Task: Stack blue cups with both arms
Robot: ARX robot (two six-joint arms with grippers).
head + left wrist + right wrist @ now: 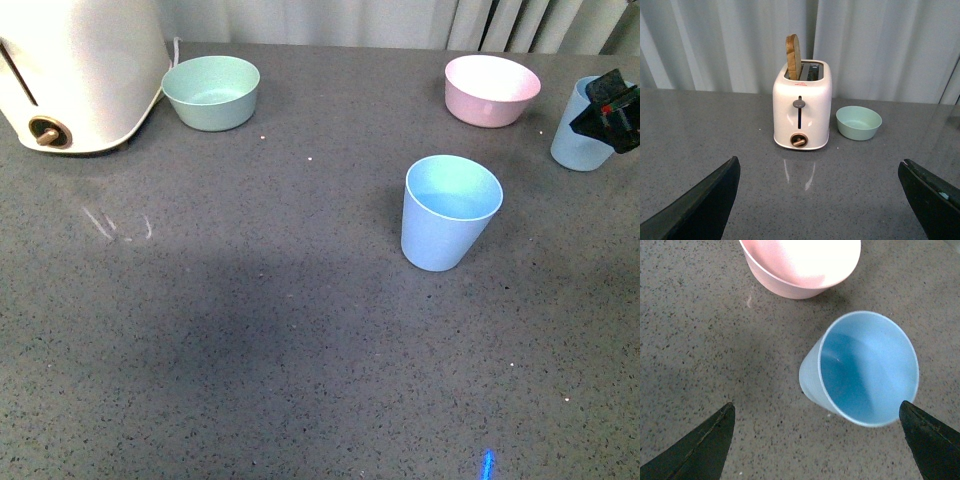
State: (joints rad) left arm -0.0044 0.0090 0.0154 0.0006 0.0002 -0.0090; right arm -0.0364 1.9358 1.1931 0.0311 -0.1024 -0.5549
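The right gripper (816, 409) hangs spread wide and empty above the end blue cup (865, 370), upright and mouth-up between its fingers (932, 440) though nearer one, while the left gripper (817, 167), also agape, faces the toaster (801, 112), away from the middle blue cup (450, 212).

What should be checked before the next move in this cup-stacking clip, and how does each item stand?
1. Cups upright: ok; the centre cup and far-right cup both stand.
2. Opening of right gripper: ok; spread wide, nothing gripped.
3. Far-right cup centred in that opening: not ok; it sits off to one side.
4. Opening of left gripper: ok; it faces the toaster, with no cup in its view.
5. Room beside the pink bowl: ok; it stands apart from the far-right cup.
6. Left arm's path to the centre cup: cannot tell.
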